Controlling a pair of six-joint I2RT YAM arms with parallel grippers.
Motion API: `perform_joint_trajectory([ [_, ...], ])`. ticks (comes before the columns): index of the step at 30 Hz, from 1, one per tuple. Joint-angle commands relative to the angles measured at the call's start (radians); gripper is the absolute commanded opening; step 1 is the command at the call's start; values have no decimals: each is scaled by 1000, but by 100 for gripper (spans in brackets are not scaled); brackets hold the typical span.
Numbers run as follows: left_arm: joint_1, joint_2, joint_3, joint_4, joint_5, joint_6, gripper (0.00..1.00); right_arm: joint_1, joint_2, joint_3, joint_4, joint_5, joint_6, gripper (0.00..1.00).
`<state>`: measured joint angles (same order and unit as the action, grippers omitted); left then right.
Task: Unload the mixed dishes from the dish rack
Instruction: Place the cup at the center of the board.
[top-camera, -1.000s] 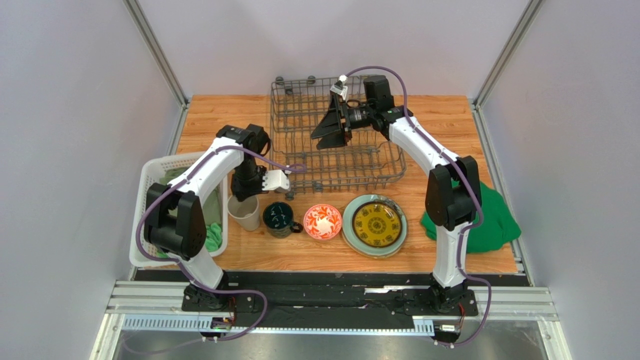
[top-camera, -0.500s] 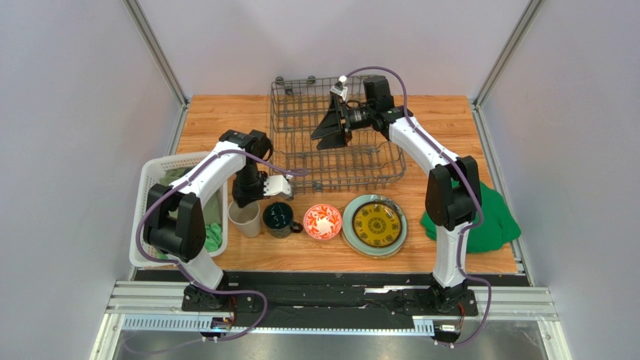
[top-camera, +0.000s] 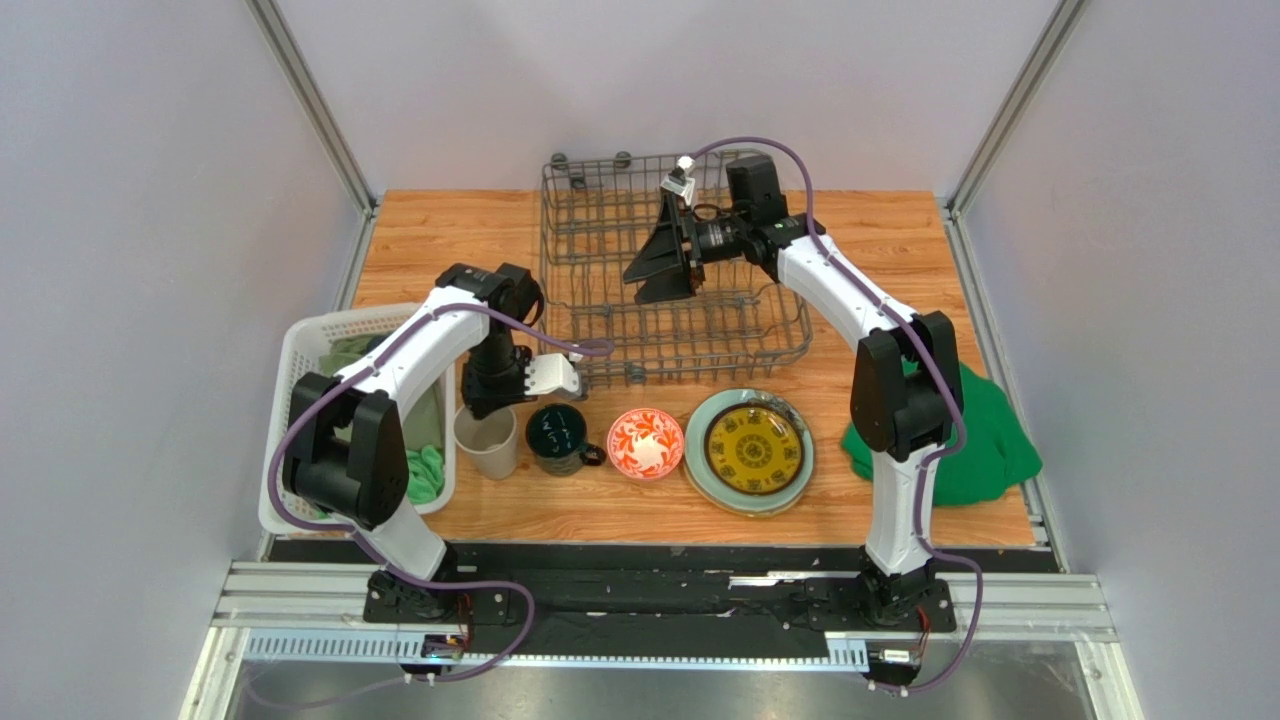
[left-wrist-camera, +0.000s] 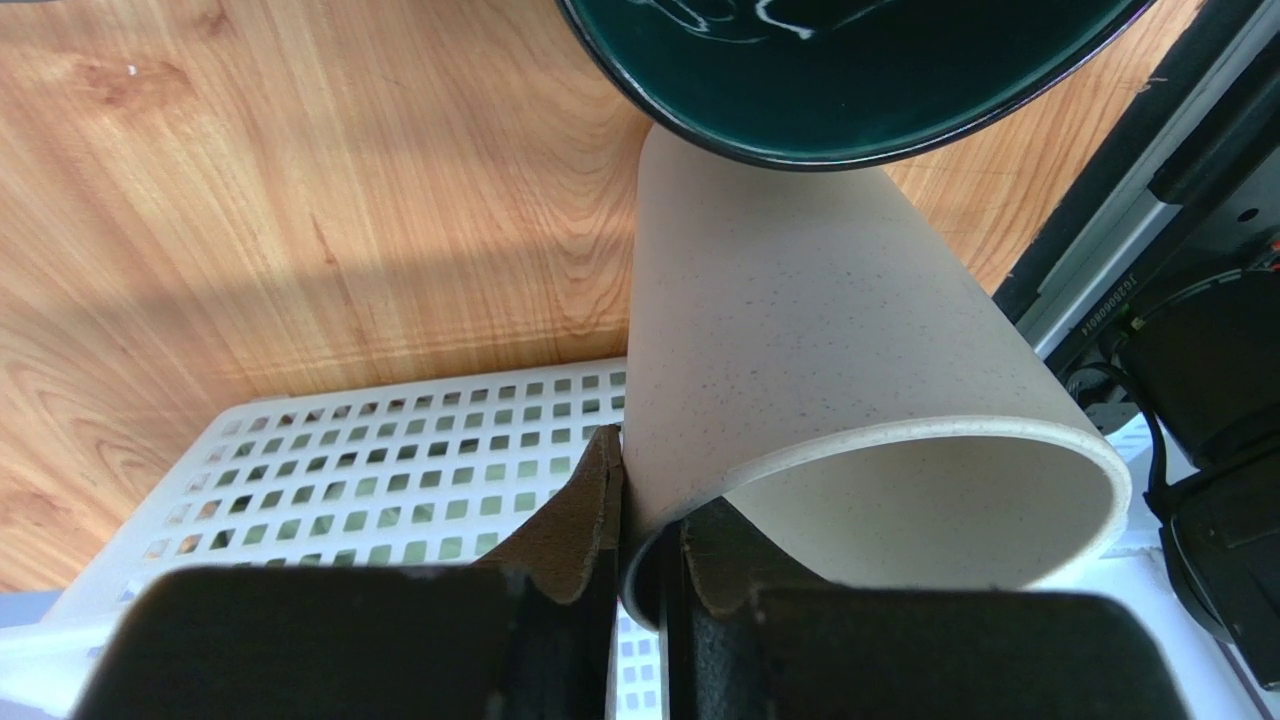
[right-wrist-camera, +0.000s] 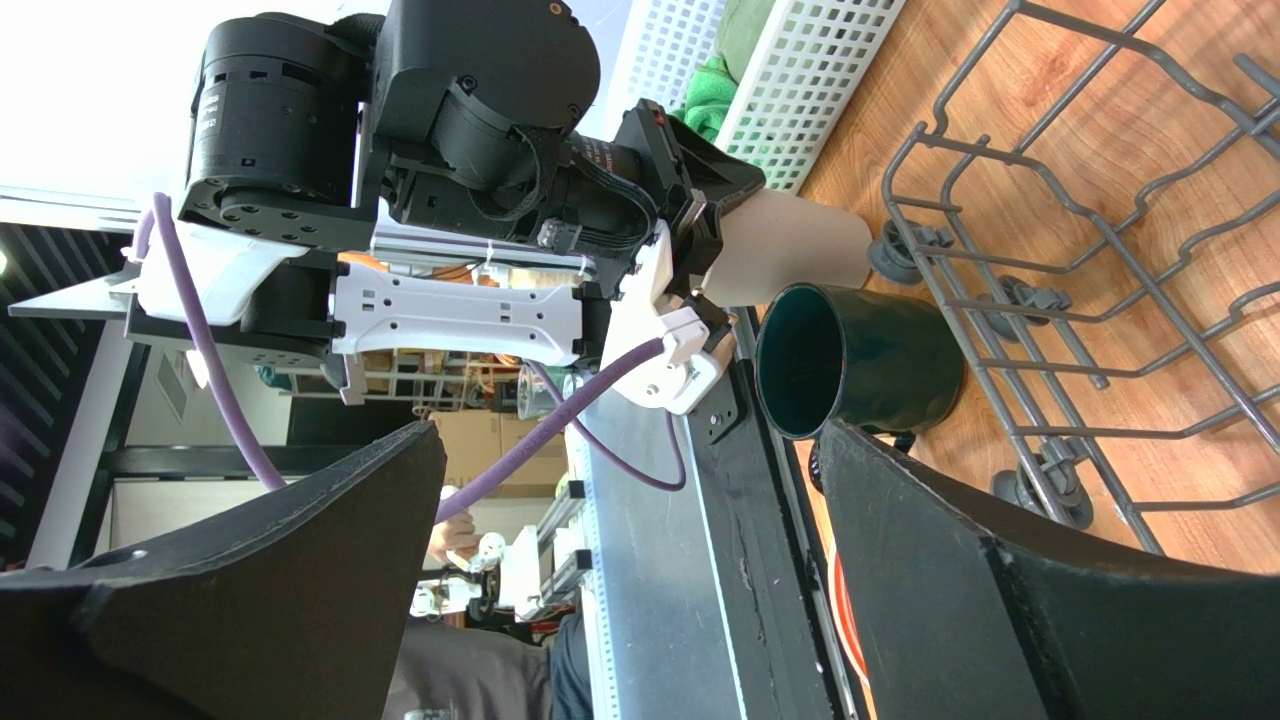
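Lowered beige tumbler (top-camera: 487, 441) to table (top-camera: 451, 240) at 9 o'clock of dark teal mug (top-camera: 558, 438), rim pinched in narrow left gripper (left-wrist-camera: 646, 548); held right gripper (top-camera: 657, 263) wide, empty, over bare-looking dish rack (top-camera: 549, 255), unloading judged nearly done.

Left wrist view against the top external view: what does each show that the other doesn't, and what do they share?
Only the left wrist view shows how the left end effector pinches the beige tumbler: one finger inside the rim, one outside. Only the top external view shows the dish rack, the open right end effector over it, the red-and-white bowl, the stacked plates and the green cloth. Both show the tumbler, the teal mug, the white basket and the wooden table.
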<state>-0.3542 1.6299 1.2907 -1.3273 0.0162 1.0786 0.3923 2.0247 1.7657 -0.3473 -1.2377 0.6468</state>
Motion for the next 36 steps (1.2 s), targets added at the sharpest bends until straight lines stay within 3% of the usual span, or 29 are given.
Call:
perform_joint_trajectory([
  [1, -6, -39, -7, -62, -10, -14, 13, 5, -50, -3, 2, 7, -22, 99],
  [10, -6, -61, -4, -44, -4, -20, 17, 3, -49, -5, -1, 7, -26, 99],
  [21, -6, -79, 1, -32, 4, -28, 32, 5, -57, -8, -5, 9, -32, 99],
  [25, -6, -88, 5, -29, 10, -29, 50, 3, -58, -9, -7, 9, -32, 99],
  [30, -6, -113, 31, -26, 22, -29, 57, 5, -66, -11, -7, 10, -35, 99],
  [32, -6, -122, 42, -27, 22, -31, 69, 5, -69, -12, -7, 11, -35, 99],
  [36, -6, -145, 85, -32, 21, -29, 76, 2, -75, -17, -10, 14, -38, 99],
])
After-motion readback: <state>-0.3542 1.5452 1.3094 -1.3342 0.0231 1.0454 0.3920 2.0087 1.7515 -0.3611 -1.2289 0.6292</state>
